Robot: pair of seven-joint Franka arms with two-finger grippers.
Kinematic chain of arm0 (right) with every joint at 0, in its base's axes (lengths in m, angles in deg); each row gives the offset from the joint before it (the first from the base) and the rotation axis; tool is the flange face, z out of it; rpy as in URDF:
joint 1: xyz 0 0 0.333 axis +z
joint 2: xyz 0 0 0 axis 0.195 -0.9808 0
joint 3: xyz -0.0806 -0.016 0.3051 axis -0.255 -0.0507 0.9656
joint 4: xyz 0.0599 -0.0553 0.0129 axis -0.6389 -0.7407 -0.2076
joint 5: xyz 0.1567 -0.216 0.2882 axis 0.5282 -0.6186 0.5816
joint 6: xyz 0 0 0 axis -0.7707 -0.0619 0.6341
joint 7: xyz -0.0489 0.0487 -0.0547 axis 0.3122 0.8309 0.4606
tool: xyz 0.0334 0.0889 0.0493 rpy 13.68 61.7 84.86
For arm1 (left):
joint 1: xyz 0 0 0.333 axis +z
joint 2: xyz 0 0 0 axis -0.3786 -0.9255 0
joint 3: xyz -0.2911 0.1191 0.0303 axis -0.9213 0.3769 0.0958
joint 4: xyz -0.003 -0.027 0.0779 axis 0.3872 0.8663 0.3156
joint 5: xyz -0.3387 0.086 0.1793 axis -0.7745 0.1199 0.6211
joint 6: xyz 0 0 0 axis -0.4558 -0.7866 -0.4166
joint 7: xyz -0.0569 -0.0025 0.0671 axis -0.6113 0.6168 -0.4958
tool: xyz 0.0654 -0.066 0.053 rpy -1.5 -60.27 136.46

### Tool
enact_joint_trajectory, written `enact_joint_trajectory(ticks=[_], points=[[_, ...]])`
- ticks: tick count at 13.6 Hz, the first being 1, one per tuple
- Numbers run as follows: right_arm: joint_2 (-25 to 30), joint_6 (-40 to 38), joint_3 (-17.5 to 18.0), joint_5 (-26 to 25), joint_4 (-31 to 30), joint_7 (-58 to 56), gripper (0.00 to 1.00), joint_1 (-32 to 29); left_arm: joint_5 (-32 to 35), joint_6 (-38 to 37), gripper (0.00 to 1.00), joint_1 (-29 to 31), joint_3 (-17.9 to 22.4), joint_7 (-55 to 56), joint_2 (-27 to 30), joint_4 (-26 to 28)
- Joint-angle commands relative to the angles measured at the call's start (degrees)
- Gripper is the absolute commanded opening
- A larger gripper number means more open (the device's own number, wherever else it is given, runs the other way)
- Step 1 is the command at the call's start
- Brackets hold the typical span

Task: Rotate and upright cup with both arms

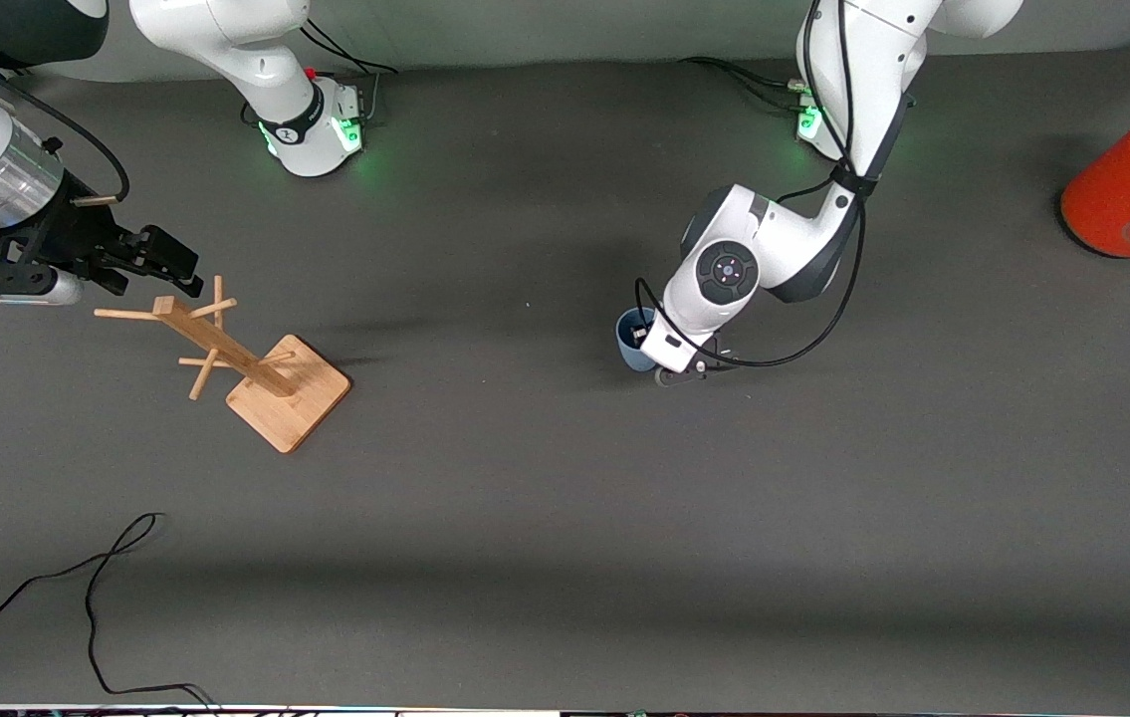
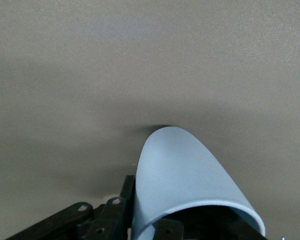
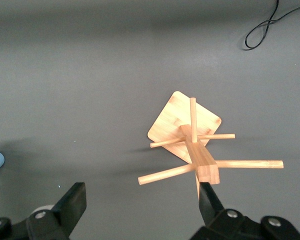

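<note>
Blue cup [image 1: 633, 339], one, pinched by left fingers [image 2: 115, 212]; right fingers [image 3: 72, 202] spread, empty.

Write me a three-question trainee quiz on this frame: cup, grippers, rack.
1. True or false: the cup lies on its side, away from both grippers.
2. The right gripper hangs over which thing? A) the orange can B) the rack C) the cable
3. Fill in: the left gripper is shut on the ____.

Key
1. False: the cup's mouth faces up and the left gripper has it by the rim.
2. B
3. cup
</note>
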Motion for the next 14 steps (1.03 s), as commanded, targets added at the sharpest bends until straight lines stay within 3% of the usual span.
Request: enact_joint_trajectory(ticks=[1,4,8,11,14], points=[[1.2,-0.16,-0.31,-0.67,-0.82,-0.69,1.0,0.54,-1.08,-1.71,1.0,0.53,-0.1,-2.59,-1.63,-2.39],[1.11,-0.16,-0.22,-0.67,-0.82,-0.69,1.0,0.54,-1.16,-5.9,1.0,0.97,-0.1,-2.5,-1.2,-4.4],[1.11,-0.07,-0.22,-0.67,-0.64,-0.78,1.0,0.54,-2.13,-18.73,1.0,3.25,-0.1,-2.76,3.01,-9.33],[1.02,-0.07,-0.22,-0.67,-0.47,-0.87,1.0,0.54,-1.87,-25.24,1.0,3.78,0.6,-3.11,10.38,-9.6],[1.2,0.02,-0.22,-0.67,0.15,-0.78,1.0,0.54,-0.82,-33.5,1.0,8.68,1.92,-7.49,19.17,-9.6]])
